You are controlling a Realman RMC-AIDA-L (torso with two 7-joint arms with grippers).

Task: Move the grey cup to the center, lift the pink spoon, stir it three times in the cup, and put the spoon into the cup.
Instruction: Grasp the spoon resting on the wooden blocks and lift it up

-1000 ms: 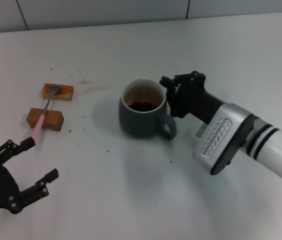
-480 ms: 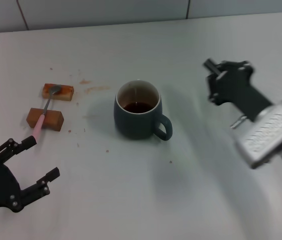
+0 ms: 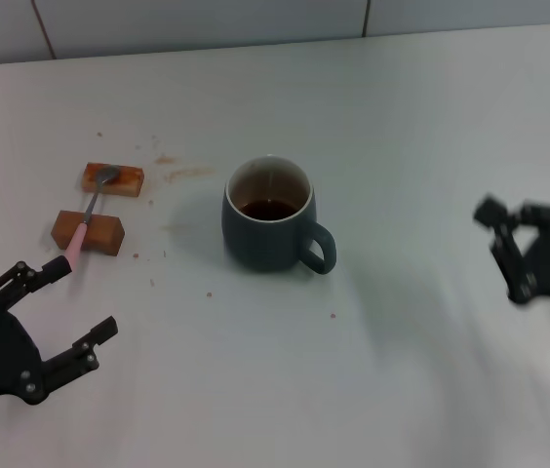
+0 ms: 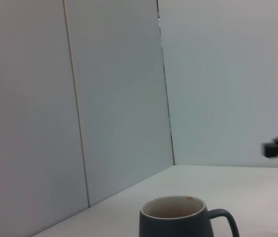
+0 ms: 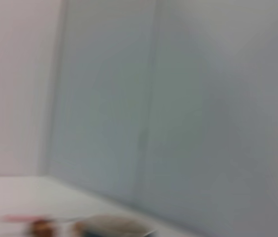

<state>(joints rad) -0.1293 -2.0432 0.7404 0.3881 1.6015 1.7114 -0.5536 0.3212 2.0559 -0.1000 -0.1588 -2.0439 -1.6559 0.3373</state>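
Note:
The grey cup [image 3: 267, 226] stands upright mid-table, handle toward the right front, with dark liquid in the bottom. It also shows in the left wrist view [image 4: 178, 219] and as a blurred rim in the right wrist view [image 5: 114, 227]. The pink spoon [image 3: 79, 240] lies across two brown wooden blocks at the left, bowl on the far block. My left gripper [image 3: 82, 298] is open at the front left, its upper fingertip just short of the spoon's handle end. Nearly closed and holding nothing, my right gripper [image 3: 505, 252] hangs well to the right of the cup.
The far block [image 3: 112, 178] and the near block [image 3: 87, 232] carry the spoon. Brown crumbs and a stain [image 3: 182, 174] dot the white table [image 3: 373, 117] between blocks and cup. A tiled wall [image 3: 207, 24] runs along the back.
My right gripper has left the cup and pulled away to the right and toward the front. The cup slid slightly left, then stayed put. The left gripper barely moved.

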